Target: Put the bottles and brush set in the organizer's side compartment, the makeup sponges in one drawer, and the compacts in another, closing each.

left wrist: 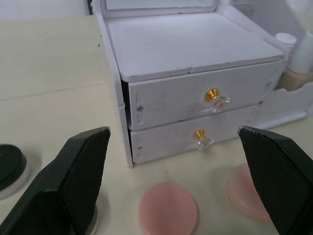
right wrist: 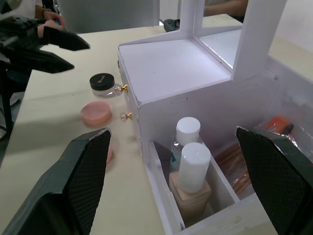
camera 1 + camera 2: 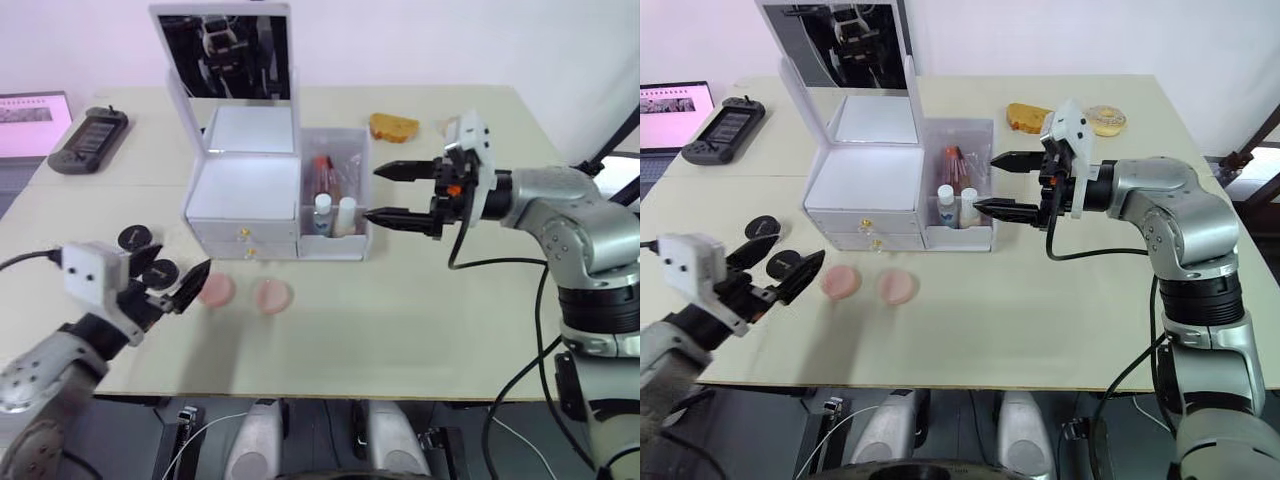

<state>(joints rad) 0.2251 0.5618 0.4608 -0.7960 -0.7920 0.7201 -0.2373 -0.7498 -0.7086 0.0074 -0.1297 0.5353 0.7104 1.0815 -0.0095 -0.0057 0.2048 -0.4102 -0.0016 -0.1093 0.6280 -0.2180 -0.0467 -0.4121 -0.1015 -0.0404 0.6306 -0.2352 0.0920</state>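
In the head view, a beige table (image 3: 420, 300) stands before a white wall; the organizer's drawers are closed, two makeup sponges (image 3: 243, 293) lying in front. Right gripper (image 3: 385, 193) is apart beside the bottles (image 3: 334, 214).

In the left wrist view, the left gripper (image 1: 181, 181) is apart, facing both drawers (image 1: 200, 117).

No legible text, label or number anywhere.

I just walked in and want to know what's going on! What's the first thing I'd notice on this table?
Probably the white organizer with its mirror lid standing up, in the middle of the table, with two bottles standing in its side compartment. The right hand, open, hovers right beside that compartment. In front of the two shut drawers lie two pink makeup sponges, and the open left hand is near them, next to the black compacts.
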